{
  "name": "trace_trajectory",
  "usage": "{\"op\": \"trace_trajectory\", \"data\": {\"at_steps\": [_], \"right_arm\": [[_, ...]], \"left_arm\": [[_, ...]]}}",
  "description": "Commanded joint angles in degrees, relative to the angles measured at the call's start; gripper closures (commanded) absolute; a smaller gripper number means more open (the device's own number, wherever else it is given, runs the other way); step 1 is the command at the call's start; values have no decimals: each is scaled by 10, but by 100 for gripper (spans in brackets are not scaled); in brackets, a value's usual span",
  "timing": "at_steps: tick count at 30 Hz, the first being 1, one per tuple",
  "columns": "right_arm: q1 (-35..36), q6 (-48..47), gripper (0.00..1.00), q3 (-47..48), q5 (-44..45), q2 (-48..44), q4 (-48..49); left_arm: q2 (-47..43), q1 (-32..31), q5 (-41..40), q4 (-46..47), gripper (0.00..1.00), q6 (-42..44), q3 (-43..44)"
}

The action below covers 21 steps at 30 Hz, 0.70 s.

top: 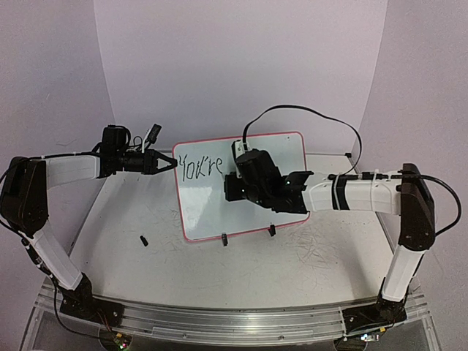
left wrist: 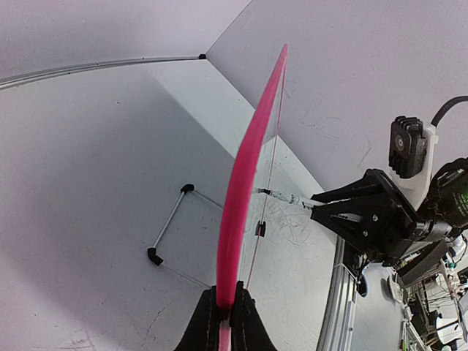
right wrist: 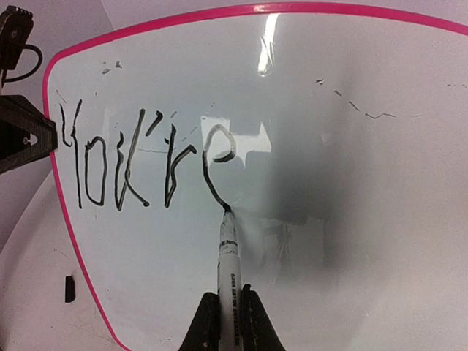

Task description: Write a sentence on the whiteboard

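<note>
The whiteboard [top: 212, 212], white with a red-pink rim, stands upright mid-table. The sentence [top: 199, 167] reads "You're" in black at the upper left of the board. My left gripper [top: 173, 164] is shut on the board's left edge. In the left wrist view that gripper [left wrist: 228, 311] pinches the pink rim [left wrist: 245, 175] edge-on. My right gripper [top: 232, 186] is in front of the board, shut on a white marker [right wrist: 228, 256]. The right gripper [right wrist: 229, 314] presses the marker's tip against the tail of the "e" in the sentence [right wrist: 146, 157] on the whiteboard [right wrist: 351, 219].
A small black cap [top: 143, 239] lies on the table left of the board. Black clip feet [top: 224, 238] hold the board's bottom edge, and a wire stand [left wrist: 172, 219] props it from behind. A black cable [top: 307, 110] arcs over the right arm.
</note>
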Motion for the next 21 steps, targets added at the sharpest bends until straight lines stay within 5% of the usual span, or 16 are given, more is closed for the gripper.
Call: {"op": "trace_trajectory", "data": {"at_steps": [1,12,21], "right_arm": [[-8,4,100,-7,31,-19,-36],[-21,-27,100,-73,2,-184,-41],[-29,-45,100,-42,-27,-162,-24]], "left_arm": [[-18,-9,16,-2,100,1,17],[-18,-9,9,-2,100,4,16],[-16,-9,5,-5,100,5,16]]}}
